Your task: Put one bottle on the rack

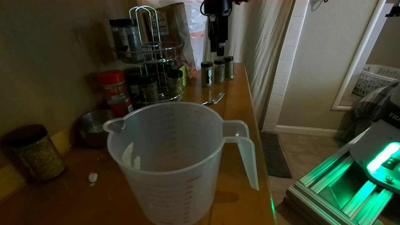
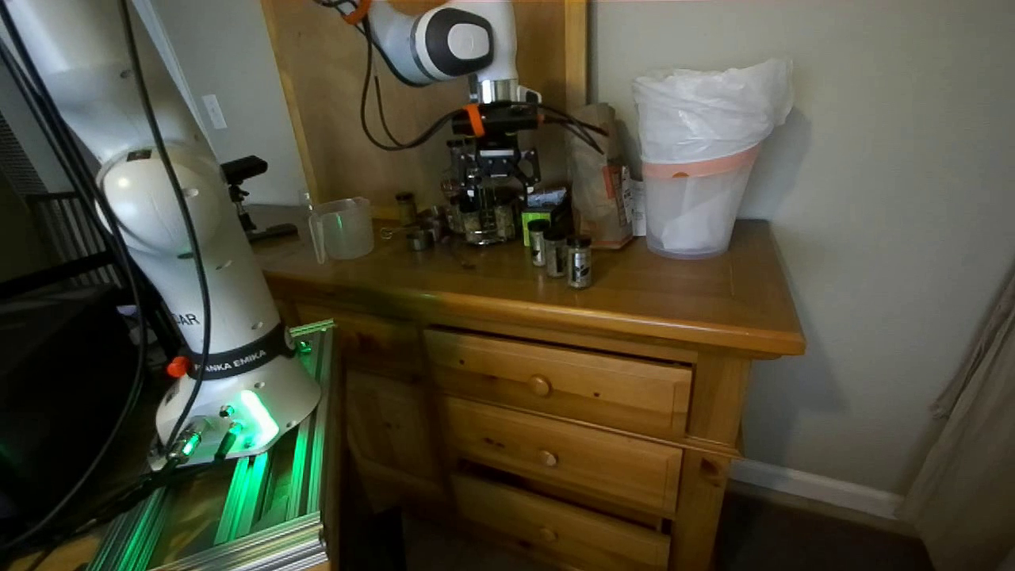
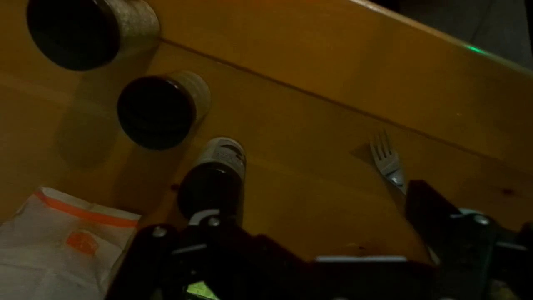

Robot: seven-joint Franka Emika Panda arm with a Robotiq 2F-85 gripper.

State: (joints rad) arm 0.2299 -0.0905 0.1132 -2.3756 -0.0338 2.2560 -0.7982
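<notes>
Black caps are topping three small bottles that are standing upright in a row on the bench, near the rack; I cannot tell which one the task is meaning. Their clear sides are showing dull, brownish contents in an exterior view, and the bottle nearest the rack is wearing a pale label with dark marks in the wrist view. Chrome loops are rising from the rack, whose tiers are carrying similar dark-capped jars. The fingers are hanging above the bench, spread apart, with the bench showing between them. A fork is lying near the bottles.
</notes>
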